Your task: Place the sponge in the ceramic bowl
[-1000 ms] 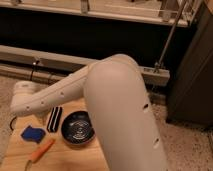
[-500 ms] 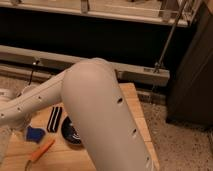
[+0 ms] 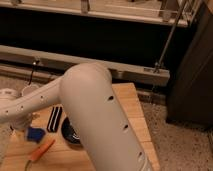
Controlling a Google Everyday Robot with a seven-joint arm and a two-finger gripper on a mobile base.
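Note:
The blue sponge (image 3: 34, 134) lies on the wooden table (image 3: 131, 107) near its left side. To its right sits the black ceramic bowl (image 3: 69, 133), more than half hidden behind my big white arm. The arm reaches left across the view, and my gripper (image 3: 19, 125) hangs at the far left, just left of and slightly above the sponge. Nothing can be made out in its grasp.
An orange carrot-like stick (image 3: 42, 150) lies in front of the sponge. A black-and-white striped flat piece (image 3: 54, 119) rests just left of the bowl, and a small white cup (image 3: 30, 90) stands at the back left. A dark cabinet (image 3: 192, 75) stands to the right.
The arm has swung left and lower across the table. It now hides more of the bowl, and the gripper end has come down beside the sponge.

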